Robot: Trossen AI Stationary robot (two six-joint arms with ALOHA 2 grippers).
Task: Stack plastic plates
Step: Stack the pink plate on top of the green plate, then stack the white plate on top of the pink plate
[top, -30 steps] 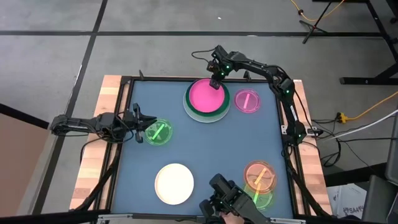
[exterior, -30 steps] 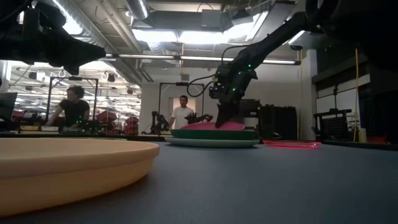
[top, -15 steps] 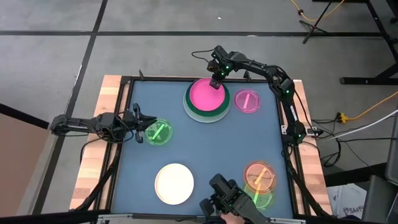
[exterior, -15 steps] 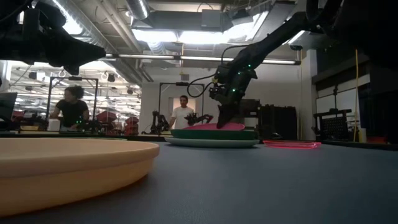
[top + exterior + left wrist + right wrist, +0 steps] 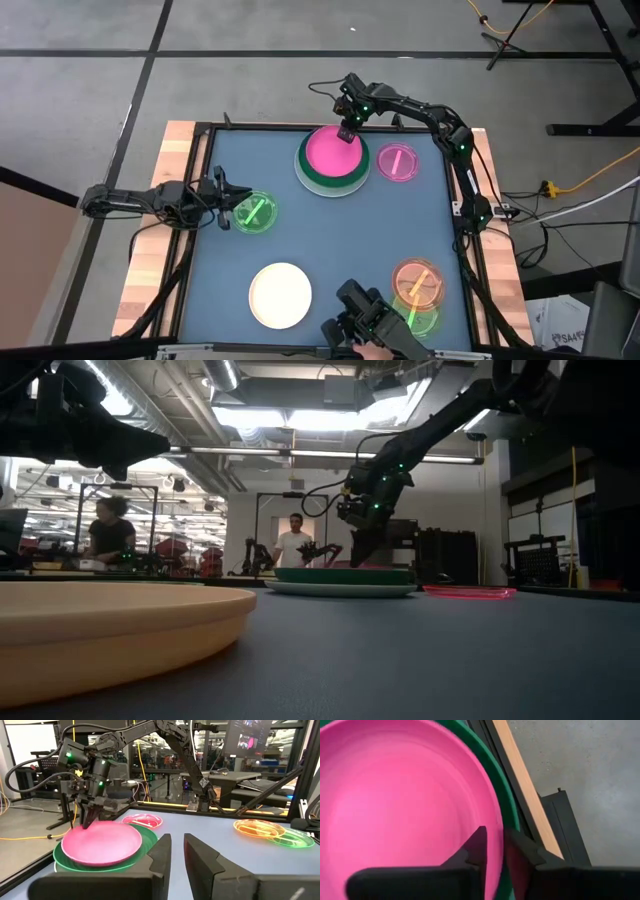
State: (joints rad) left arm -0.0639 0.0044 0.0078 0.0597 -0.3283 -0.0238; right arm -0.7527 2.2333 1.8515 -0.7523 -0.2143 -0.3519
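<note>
Pink plate flat on the stack at the table's far edge, R gripper at its far rim.

Hot pink plate (image 5: 332,152) lies face up and level, nested in the dark green plate (image 5: 312,180), which sits on a pale plate (image 5: 340,589); round, so no long axis. Right gripper (image 5: 346,132) points down at the pink plate's far rim; in the wrist view the rim runs between its fingers (image 5: 476,845), jaws slightly apart, one tip inside the plate, one outside over the green rim. Whether the tips touch the rim: can't tell. Small translucent pink plate (image 5: 398,162) lies just right of the stack. Left gripper (image 5: 222,195) waits at the left side beside the small green plate (image 5: 253,212), jaws a narrow gap, holding nothing. Cream plate (image 5: 280,294) near edge, orange plate (image 5: 417,282) overlapping another green plate (image 5: 424,318) near right corner.
</note>
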